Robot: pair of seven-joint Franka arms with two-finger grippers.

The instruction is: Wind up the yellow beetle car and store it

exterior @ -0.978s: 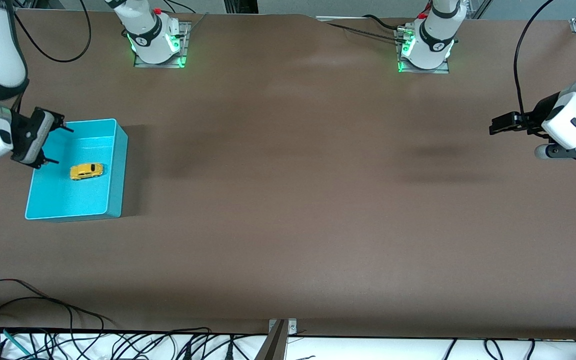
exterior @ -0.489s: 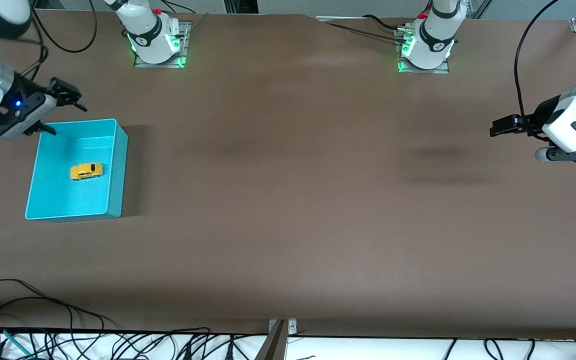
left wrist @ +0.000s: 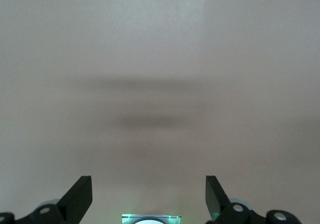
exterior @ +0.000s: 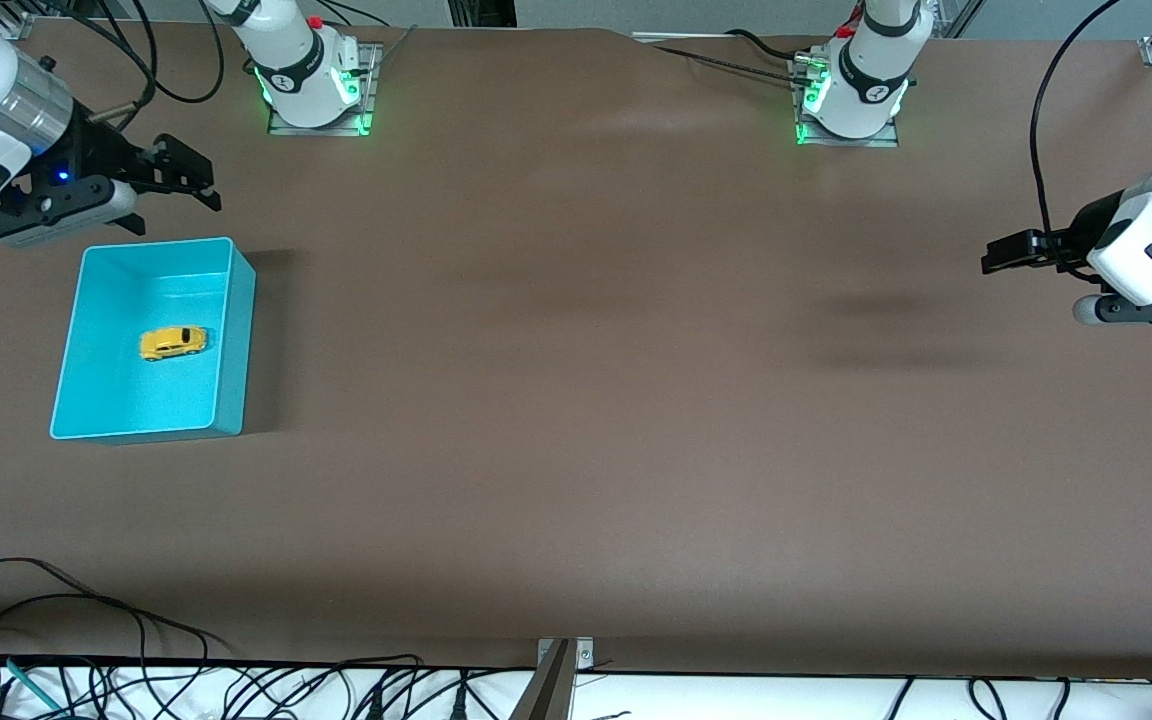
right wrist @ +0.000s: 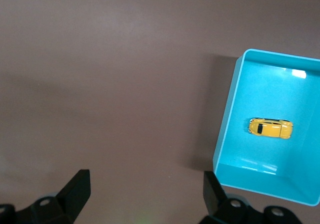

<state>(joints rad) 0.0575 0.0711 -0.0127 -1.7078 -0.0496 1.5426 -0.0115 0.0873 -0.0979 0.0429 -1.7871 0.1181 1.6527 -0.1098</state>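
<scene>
The car [exterior: 173,343] sits on its wheels on the floor of the turquoise bin [exterior: 238,330], apart from every wall, toward the right arm's end of the bench [exterior: 576,400]. In the right wrist view the car [right wrist: 270,128] shows from above with one dark window patch; its wheels and any wind-up part are too small to make out, and the bin [right wrist: 225,129] is cut off at that picture's edge. The right pincer [exterior: 181,185] hangs in the air over bare bench just beside the bin's rim nearest the bases, empty, its fingers [right wrist: 75,186] spread wide; only their tips enter its own wrist view. The left pincer [exterior: 1011,250] hangs over bare bench at the left arm's end, well apart from the bin, also spread wide and empty. In the front view its fingers overlap into one dark shape, but the left wrist view shows both tips [left wrist: 80,196] well apart over plain bench with only faint shadows. Much of both arms is cut off by the front view's edges.
</scene>
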